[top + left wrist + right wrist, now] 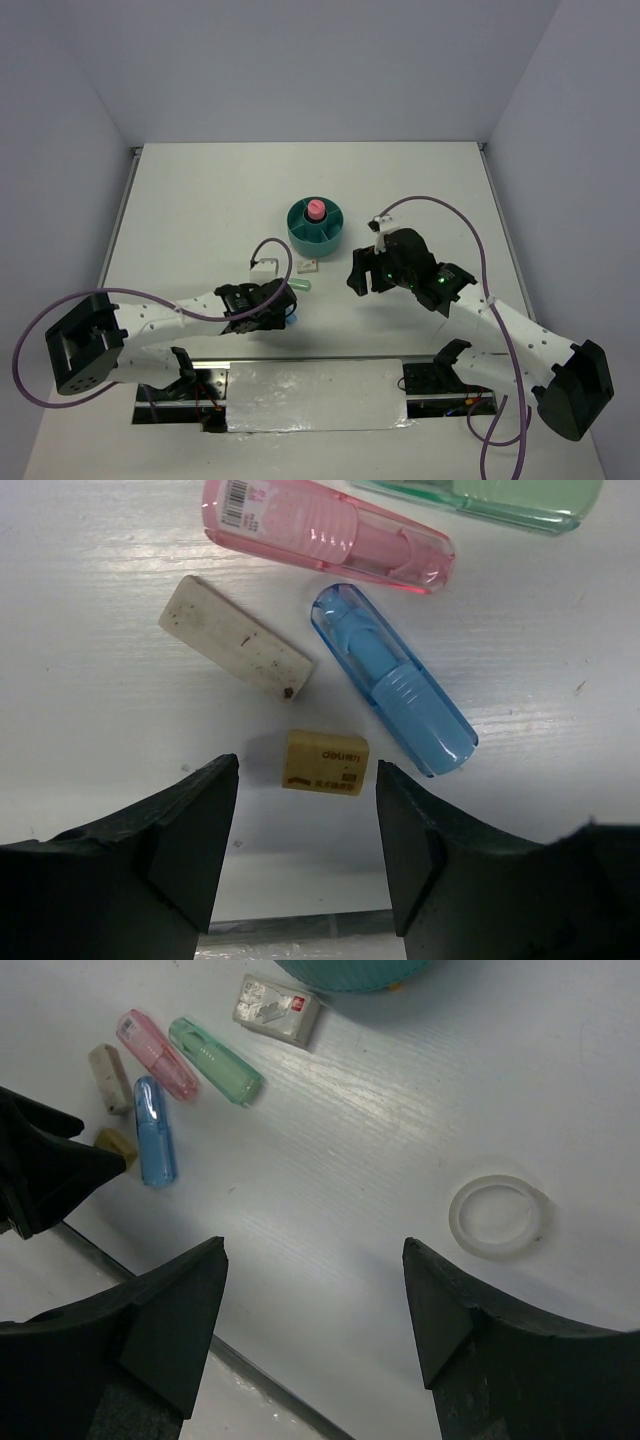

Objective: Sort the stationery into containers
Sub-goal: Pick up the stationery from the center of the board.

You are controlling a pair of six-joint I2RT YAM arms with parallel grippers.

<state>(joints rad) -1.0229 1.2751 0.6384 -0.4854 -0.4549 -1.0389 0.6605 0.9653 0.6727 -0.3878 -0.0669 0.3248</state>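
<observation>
In the left wrist view my left gripper (307, 780) is open, low over the table, with a small beige eraser (325, 763) just ahead between its fingertips. Beyond that eraser lie a white eraser (236, 637), a blue capsule (393, 678), a pink capsule (330, 532) and a green capsule (500, 498). The teal organiser (335, 236) stands mid-table with a pink tube (316, 210) upright in its central cup. My right gripper (315, 1250) is open and empty above bare table. A clear tape ring (498, 1216) lies to its right.
A wrapped white eraser (277, 1008) lies beside the organiser's near wall (340, 975); it also shows in the top view (307, 266). A metal strip (315, 394) runs along the table's near edge between the arm bases.
</observation>
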